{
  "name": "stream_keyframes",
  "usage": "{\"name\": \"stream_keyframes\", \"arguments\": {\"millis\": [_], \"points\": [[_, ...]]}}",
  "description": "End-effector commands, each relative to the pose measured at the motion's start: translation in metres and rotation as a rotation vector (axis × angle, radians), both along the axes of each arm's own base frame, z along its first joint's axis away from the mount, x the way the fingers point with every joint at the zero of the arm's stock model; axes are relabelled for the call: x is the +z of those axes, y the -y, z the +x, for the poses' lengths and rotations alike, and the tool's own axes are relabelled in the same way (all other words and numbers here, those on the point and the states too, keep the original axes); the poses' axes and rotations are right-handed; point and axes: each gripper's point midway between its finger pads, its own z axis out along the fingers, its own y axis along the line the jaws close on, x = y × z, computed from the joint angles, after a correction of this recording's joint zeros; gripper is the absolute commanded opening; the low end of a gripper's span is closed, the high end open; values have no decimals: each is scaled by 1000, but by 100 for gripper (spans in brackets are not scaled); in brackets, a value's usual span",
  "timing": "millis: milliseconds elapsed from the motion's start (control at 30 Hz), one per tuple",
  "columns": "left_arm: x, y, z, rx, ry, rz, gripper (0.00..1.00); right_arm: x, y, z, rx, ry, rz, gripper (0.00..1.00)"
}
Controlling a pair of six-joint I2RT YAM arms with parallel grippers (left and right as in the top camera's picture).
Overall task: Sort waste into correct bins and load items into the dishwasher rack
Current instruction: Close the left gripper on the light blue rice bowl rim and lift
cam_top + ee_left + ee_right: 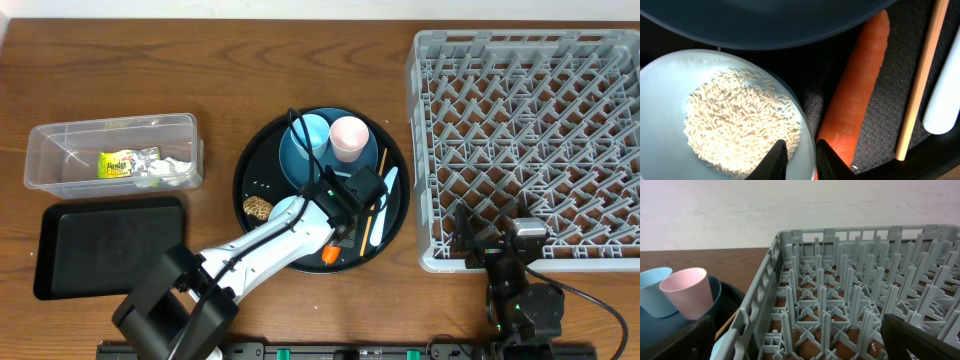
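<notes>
loosely, left pincer [802, 159] straddles the white bowl [665, 100] rim.

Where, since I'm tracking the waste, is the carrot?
Left wrist view, right of centre: carrot on the black tray, between the rice bowl and the chopstick.

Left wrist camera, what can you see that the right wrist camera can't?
Only the left wrist camera shows the bowl full of rice grains and the orange carrot beside it. Only the right wrist camera shows the grey dishwasher rack, the pink cup and the light-blue cup. Both see the dark-blue plate and the round black tray.
</notes>
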Motion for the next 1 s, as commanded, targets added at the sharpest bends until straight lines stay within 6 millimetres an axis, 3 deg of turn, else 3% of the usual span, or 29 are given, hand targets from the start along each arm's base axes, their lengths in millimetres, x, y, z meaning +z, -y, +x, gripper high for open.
{"name": "stream_keyframes", "arguments": {"millis": [0, 267, 967], "points": [[-4, -4, 3, 3, 5, 23, 22, -2, 6, 0, -24, -5, -13, 99], [-16, -9, -1, 18, 3, 23, 23, -2, 6, 0, -24, -5, -13, 99], [-21, -11, -3, 22, -3, 30, 22, -2, 6, 0, -24, -4, -14, 99]]}}
